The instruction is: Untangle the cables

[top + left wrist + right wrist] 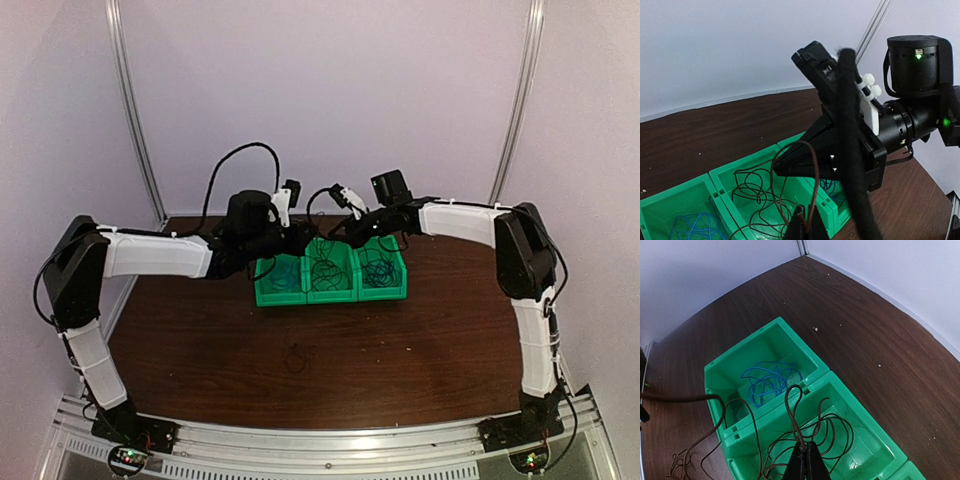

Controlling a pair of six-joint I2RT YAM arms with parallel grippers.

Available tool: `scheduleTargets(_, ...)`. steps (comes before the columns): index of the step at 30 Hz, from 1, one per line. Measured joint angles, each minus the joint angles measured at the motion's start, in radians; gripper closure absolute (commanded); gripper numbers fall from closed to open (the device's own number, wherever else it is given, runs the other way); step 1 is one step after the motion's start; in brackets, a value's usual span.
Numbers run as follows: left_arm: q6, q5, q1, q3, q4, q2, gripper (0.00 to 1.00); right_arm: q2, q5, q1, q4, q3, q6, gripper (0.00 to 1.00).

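Note:
Three green bins (330,297) stand side by side at the back of the table. The left bin holds a blue cable (768,376). Thin dark cables (755,192) lie coiled in the middle bin. Over that bin my left gripper (807,227) is shut on a raised loop of dark cable (799,142). My right gripper (805,460) is also shut on a dark cable loop (794,386). In the top view the left gripper (305,238) and right gripper (347,232) hang close together above the bins.
A small dark cable tangle (296,358) lies on the brown table in front of the bins. The right arm's black fingers (805,160) fill part of the left wrist view. White walls and metal posts (135,110) enclose the back.

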Motion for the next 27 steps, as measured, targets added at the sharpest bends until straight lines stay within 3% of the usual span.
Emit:
scheduleTargets(7, -0.023, 0.016, 0.01, 0.06, -0.008, 0.135, 1.0, 0.114, 0.043, 0.002, -0.03, 0.059, 0.005, 0.98)
scheduleTargets(11, -0.037, 0.042, 0.01, 0.097, 0.0, 0.172, 1.0, 0.113, 0.044, 0.002, -0.055, 0.059, 0.01, 0.74)
scheduleTargets(14, -0.045, 0.061, 0.01, 0.12, 0.015, 0.178, 1.0, 0.089, 0.039, -0.002, -0.064, 0.043, 0.019, 0.64)
scheduleTargets(27, -0.019, 0.139, 0.001, 0.264, 0.048, 0.194, 1.0, -0.311, 0.055, -0.091, -0.093, -0.254, -0.084, 0.6)
